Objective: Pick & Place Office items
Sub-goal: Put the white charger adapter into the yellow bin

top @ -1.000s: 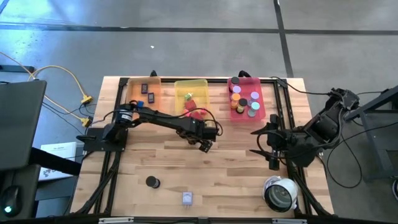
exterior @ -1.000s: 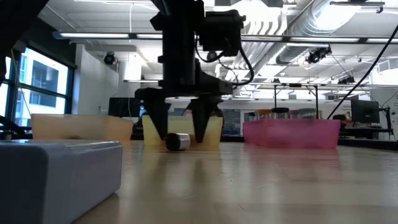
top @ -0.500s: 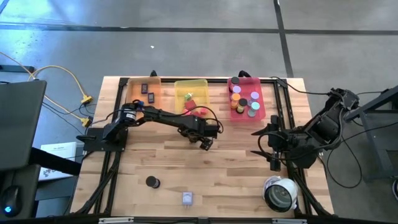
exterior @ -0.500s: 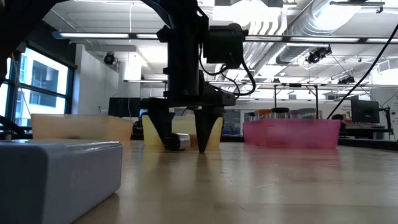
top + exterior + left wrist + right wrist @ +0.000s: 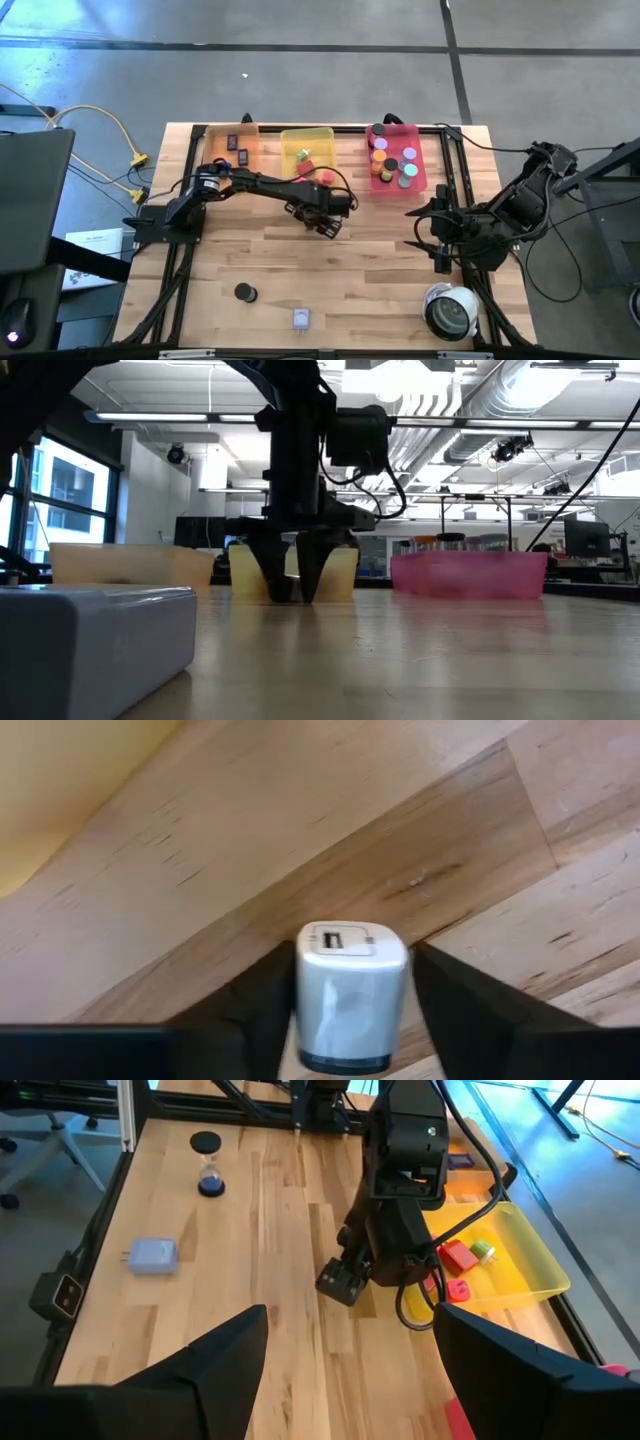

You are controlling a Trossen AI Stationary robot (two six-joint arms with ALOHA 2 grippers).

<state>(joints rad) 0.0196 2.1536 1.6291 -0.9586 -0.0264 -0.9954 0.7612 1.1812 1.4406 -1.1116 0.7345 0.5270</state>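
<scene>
A small white cube-shaped piece [image 5: 350, 990] lies on the wooden table between the fingers of my left gripper [image 5: 325, 224], which points straight down near the table's middle, just in front of the yellow tray [image 5: 308, 150]. In the low view the fingers [image 5: 275, 575] reach down to the tabletop and hide the cube. My right gripper [image 5: 440, 248] hangs open above the table's right side with nothing in it. A black-capped hourglass [image 5: 244, 292] and a lavender cube [image 5: 301, 319] lie near the front edge. My left gripper pinches the white cube by two opposite side faces [image 5: 300, 995], one finger on each. The fingers come from above, pointing down. The cube lies on its side on the table.
Orange tray [image 5: 228, 150], yellow tray and pink tray [image 5: 397, 160] line the far edge, each holding small pieces. A large white-grey round device [image 5: 450, 310] sits at the front right. The lavender cube [image 5: 95, 640] fills the low view's near left. Bare wood lies between the arms.
My left gripper has sunk until its fingertips reach the tabletop, moving slightly toward the far edge, and its fingers have shut from wide open onto the small white cube. The cube has stayed on the table.
</scene>
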